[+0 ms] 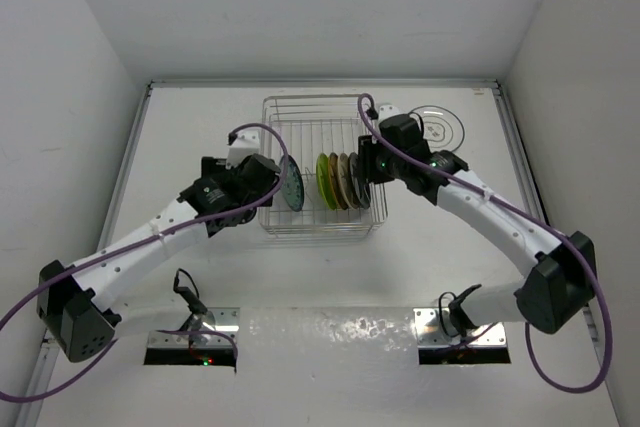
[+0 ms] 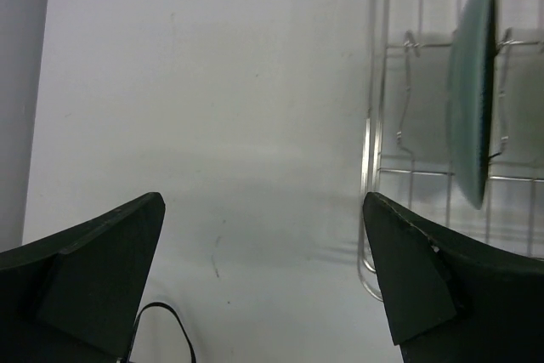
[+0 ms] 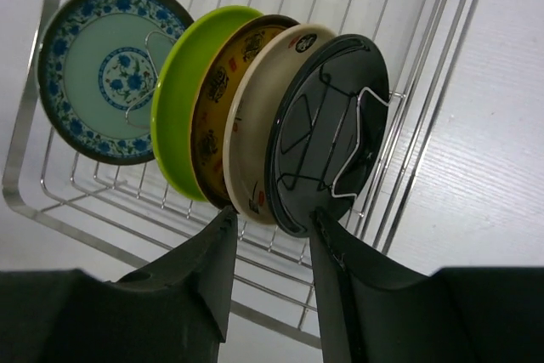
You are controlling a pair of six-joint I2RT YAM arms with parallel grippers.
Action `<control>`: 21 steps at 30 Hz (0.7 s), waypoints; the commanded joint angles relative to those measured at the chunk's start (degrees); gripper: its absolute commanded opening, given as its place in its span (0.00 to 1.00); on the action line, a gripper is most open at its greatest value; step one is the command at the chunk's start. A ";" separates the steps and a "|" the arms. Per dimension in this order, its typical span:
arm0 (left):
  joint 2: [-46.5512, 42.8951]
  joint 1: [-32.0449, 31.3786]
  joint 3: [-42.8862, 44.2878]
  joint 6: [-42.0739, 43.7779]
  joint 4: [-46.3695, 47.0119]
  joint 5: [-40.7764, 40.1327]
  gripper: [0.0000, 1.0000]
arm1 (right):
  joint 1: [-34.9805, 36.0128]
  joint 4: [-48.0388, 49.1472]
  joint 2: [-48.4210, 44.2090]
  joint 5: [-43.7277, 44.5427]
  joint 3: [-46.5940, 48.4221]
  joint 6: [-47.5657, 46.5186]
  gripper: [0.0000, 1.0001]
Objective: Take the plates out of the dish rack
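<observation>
Rack [image 1: 300, 112] sits at ctr of the top view, on the table [image 1: 190, 137]. Five plates stand on edge in it. The blue plate [image 3: 106, 70] is apart at frame left. Then green plate [image 3: 180, 99], yellow plate [image 3: 214, 116], cream plate [image 3: 253, 142] and black plate [image 3: 327, 142] are packed close and overlapping, toward the rack's right side. A sixth, the ringed plate [image 1: 447, 125], lies flat on the table just right of the rack, upper right of the top view.

R gripper [image 3: 272, 214] is at the rack's right side. In its wrist view the fingers, bottom ctr, stand partway closed w/ the lower rims of the cream and black plates btwn them. Can't tell whether the pads touch or clamp either rim.

L gripper [image 2: 262, 201] is spread wide, w/ nothing btwn the fingers but bare table. It's just outside the rack's left wall. That wall shows at upper right of its wrist view, w/ the blue plate edge-on behind it.
</observation>
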 commanded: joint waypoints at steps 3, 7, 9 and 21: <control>-3.81 4.22 -4.70 -0.34 4.50 0.39 1.00 | 0.62 4.76 3.40 -1.29 0.50 1.25 0.40; -7.23 5.10 -6.21 -0.34 5.39 1.09 1.00 | 0.89 5.12 6.83 -1.29 2.07 1.34 0.40; -7.94 5.72 -6.30 -0.25 5.66 0.83 1.00 | 0.89 5.03 9.19 -0.85 3.04 1.34 0.40; -8.82 6.51 -7.17 0.89 7.15 3.55 1.00 | 1.24 8.97 12.03 2.92 2.61 5.90 0.09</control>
